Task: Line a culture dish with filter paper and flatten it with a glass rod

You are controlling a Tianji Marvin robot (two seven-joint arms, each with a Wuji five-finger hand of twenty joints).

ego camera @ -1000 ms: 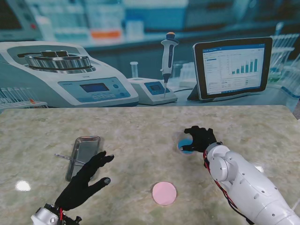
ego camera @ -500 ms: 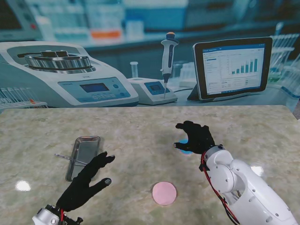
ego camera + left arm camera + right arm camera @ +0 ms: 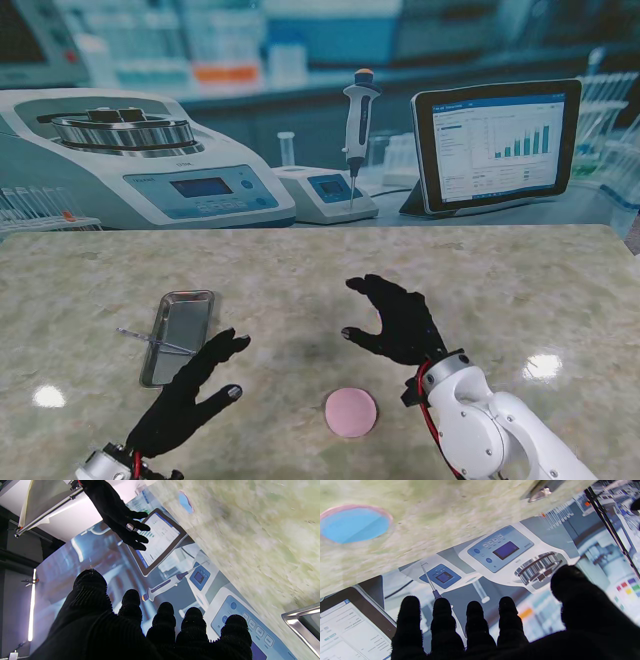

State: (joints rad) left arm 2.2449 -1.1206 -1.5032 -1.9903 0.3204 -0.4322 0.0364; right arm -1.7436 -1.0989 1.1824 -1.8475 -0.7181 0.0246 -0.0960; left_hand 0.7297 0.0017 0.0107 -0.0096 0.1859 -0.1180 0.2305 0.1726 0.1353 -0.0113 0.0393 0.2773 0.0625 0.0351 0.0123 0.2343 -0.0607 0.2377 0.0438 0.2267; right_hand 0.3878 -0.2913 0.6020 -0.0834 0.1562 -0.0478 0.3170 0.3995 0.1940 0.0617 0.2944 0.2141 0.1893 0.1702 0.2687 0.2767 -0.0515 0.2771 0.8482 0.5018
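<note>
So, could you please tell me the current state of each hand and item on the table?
Left hand: open, empty, above the table.
Right hand: open, empty, fingers spread.
Glass rod: lying across the tray's left rim, untouched.
Metal tray: flat on the table.
Pink disc: flat on the table, untouched.
Blue disc: flat on the table, pale rim around it, not held.

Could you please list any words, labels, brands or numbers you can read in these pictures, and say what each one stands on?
No text can be read in any view.
Tablet screen: a bar chart and lines of text, too small to read.
Centrifuge control panel: display and buttons, lettering blurred.
Small device under the pipette: screen, nothing readable.
Metal tray, pink disc: no markings visible.
</note>
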